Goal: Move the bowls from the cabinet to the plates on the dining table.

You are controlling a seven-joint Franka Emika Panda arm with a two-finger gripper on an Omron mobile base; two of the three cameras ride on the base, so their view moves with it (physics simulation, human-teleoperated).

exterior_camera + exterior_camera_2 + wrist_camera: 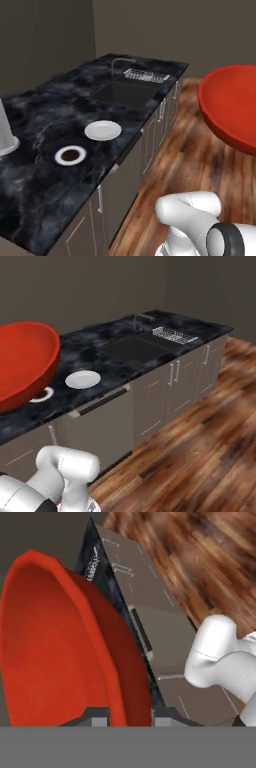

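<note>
The glossy red bowl stands on edge in the hand view, and my gripper is shut on its rim, one fingertip on each side. The same red bowl hangs in the air over the wooden floor, beside the dining table, and looms at the left of the right base view. On the table's black marble lie an empty white plate and a second plate with a brown centre. The cabinet is out of view.
A sink basin with a faucet and a wire dish rack sit at the table's far end. A tall white cylinder stands at its left edge. Wooden floor runs along the taupe drawer fronts.
</note>
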